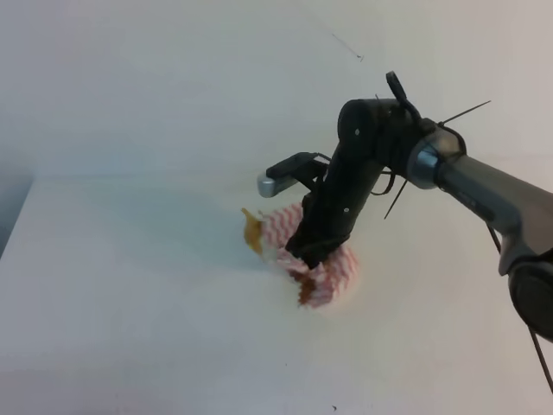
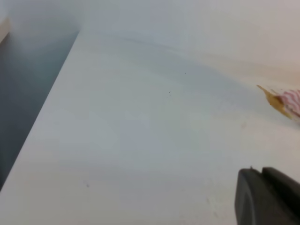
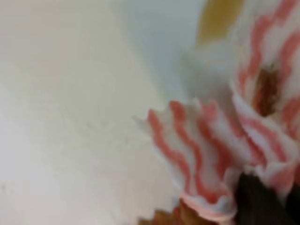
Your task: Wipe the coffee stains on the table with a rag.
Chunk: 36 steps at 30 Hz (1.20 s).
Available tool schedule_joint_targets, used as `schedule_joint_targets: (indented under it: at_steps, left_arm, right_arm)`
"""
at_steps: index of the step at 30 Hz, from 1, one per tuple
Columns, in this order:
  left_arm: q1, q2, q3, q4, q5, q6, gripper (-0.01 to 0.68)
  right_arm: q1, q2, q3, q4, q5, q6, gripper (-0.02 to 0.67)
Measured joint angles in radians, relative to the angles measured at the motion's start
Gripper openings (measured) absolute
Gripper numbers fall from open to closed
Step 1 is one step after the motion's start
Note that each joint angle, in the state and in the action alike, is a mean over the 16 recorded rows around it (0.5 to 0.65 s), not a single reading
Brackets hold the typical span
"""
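The pink-and-white striped rag (image 1: 333, 268) lies bunched on the white table (image 1: 130, 285) near the middle. My right gripper (image 1: 309, 252) reaches down from the right and presses on it, shut on its cloth. An amber coffee stain (image 1: 251, 230) with a pointed tail shows at the rag's left edge. A brown wet patch (image 1: 304, 290) shows at its front edge. In the right wrist view the rag (image 3: 211, 150) fills the right side and has a brown spot (image 3: 266, 91), with the stain (image 3: 218, 18) above. The left wrist view shows the rag (image 2: 291, 101) and the stain (image 2: 274, 99) far right. Only a dark part of my left gripper (image 2: 267, 197) shows.
The table's left edge (image 1: 19, 207) drops to a dark gap, which also shows in the left wrist view (image 2: 23, 93). A pale wall stands behind the table. The right arm (image 1: 484, 186) slants in from the right side. Tiny dark specks (image 1: 333, 407) dot the tabletop.
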Motion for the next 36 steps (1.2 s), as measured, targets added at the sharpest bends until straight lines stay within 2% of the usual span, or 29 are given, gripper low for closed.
schedule_joint_targets:
  at_steps: [7, 15, 26, 32, 36]
  left_arm:
    - [0.000, 0.000, 0.000, 0.000, 0.000, 0.000, 0.000]
    - [0.000, 0.000, 0.000, 0.000, 0.000, 0.000, 0.000]
    - [0.000, 0.002, -0.003, 0.000, 0.001, 0.000, 0.000]
    - [0.000, 0.002, -0.003, 0.000, 0.001, 0.000, 0.000]
    - [0.000, 0.002, -0.003, 0.000, 0.001, 0.000, 0.000]
  right_arm:
    - [0.000, -0.172, 0.122, 0.013, 0.016, -0.075, 0.011]
    - [0.000, -0.298, 0.212, 0.231, -0.013, -0.225, 0.009]
    - [-0.001, -0.193, 0.217, 0.519, -0.217, -0.377, 0.010]
    - [-0.002, -0.121, 0.216, 0.589, -0.323, -0.386, 0.012]
    - [-0.002, -0.096, 0.217, 0.570, -0.385, -0.350, 0.011]
